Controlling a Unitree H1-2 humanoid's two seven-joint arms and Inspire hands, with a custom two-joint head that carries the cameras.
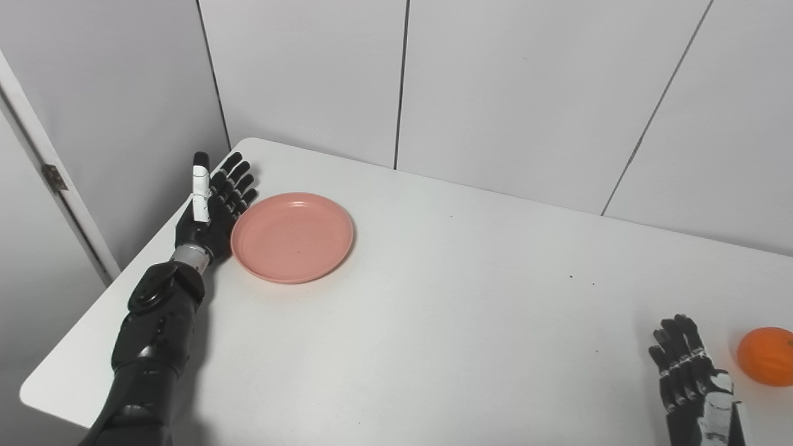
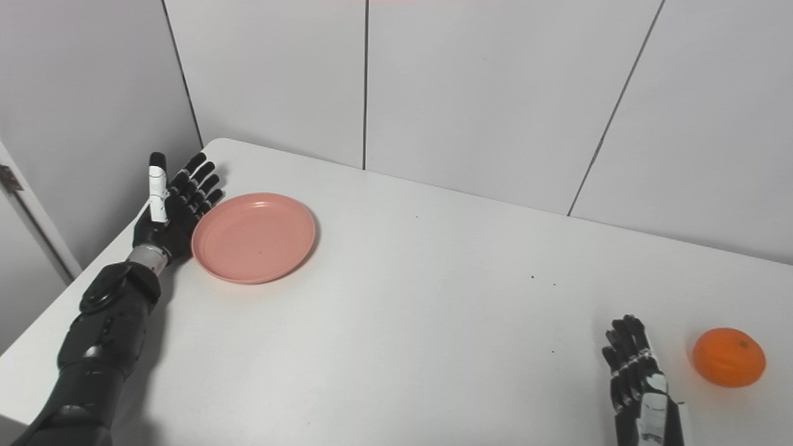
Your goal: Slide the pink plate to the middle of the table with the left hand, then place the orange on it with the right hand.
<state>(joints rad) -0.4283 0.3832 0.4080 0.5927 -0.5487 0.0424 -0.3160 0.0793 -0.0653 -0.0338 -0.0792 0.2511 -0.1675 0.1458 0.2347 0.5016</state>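
A pink plate (image 1: 291,236) lies empty on the white table (image 1: 433,297) at the far left. My left hand (image 1: 214,207) is open with its fingers straight, standing on edge right against the plate's left rim. An orange (image 2: 728,357) sits near the table's right front. My right hand (image 2: 635,378) is open and empty, resting on edge on the table just left of the orange, a small gap apart from it.
Grey wall panels (image 1: 495,87) stand close behind the table's far edge. The table's left edge (image 1: 124,272) runs just beside my left forearm. A door frame with a hinge (image 1: 54,176) is at the far left.
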